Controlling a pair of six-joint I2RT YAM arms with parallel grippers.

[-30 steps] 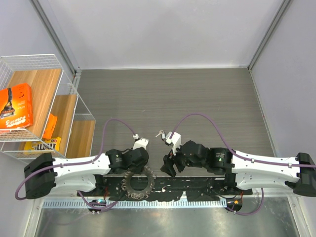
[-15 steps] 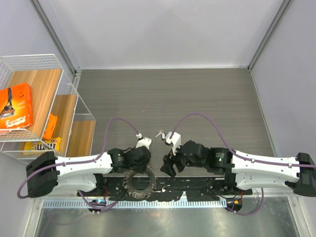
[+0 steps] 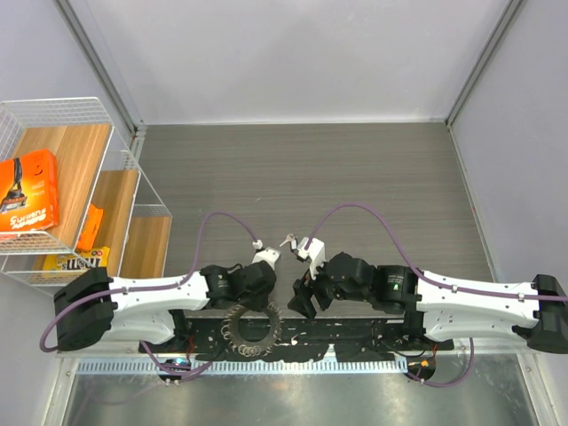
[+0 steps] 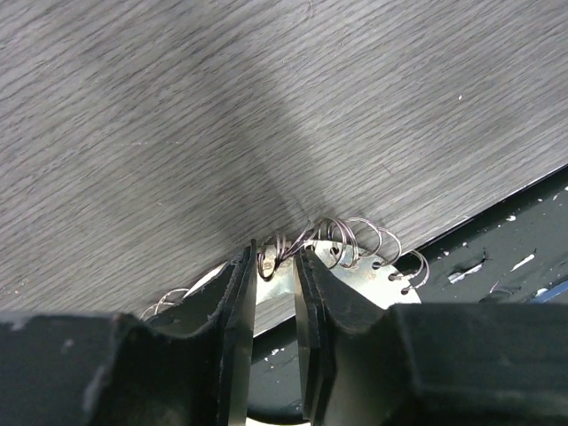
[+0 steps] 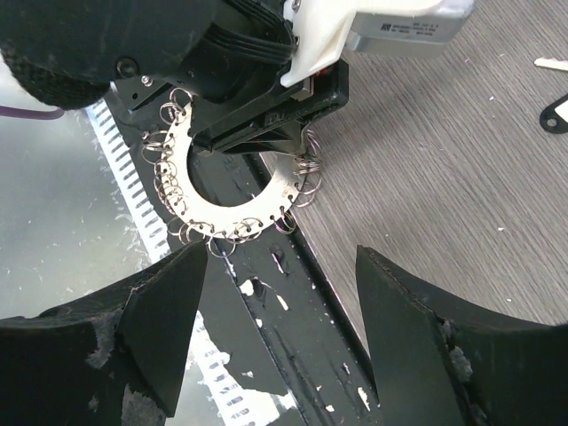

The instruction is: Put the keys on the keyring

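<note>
The keyring (image 3: 250, 325) lies at the table's (image 3: 355, 169) near edge, the left gripper (image 4: 276, 271) closing on it. The right gripper (image 5: 280, 262) is positioned just right of it. A key (image 3: 287, 240) is laid farther out.

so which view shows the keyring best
Right wrist: nearly the whole keyring shows, a flat ring rimmed with small wire loops, only its top hidden. Left wrist shows just a bit of rim and a few loops at the left tool. Top view shows it tiny, partly under the left arm.

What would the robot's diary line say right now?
left hand: closing on keyring | right hand: open, apart from keyring | key: lying on table
</note>
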